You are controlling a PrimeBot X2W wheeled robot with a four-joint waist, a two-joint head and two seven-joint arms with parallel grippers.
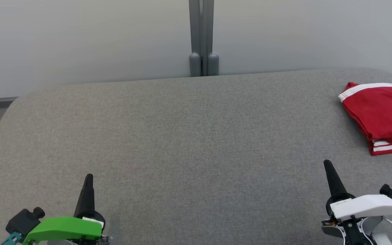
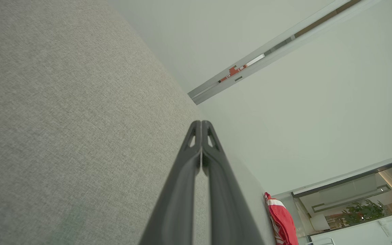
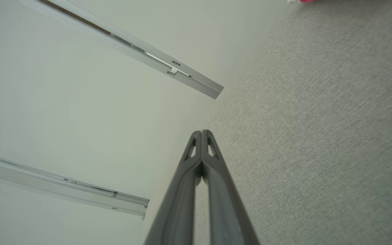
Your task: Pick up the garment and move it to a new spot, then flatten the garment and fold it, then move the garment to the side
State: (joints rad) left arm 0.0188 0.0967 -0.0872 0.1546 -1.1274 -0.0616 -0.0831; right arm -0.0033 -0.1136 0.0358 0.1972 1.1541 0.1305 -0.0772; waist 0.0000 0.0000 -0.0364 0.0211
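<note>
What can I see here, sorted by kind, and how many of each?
Garment: 1, a red garment with white stripes, lying folded at the right side.
Table: 1, a grey table with a cloth-like top.
Tools: 2, the left tool and the right tool, both shut and holding nothing.
Total: 4

R gripper (image 3: 201,131) jaws pressed together, empty, over grey table (image 3: 318,143); sliver of red garment (image 3: 305,1) far off; pale wall (image 3: 63,112) w/ rails (image 3: 168,69).
</note>
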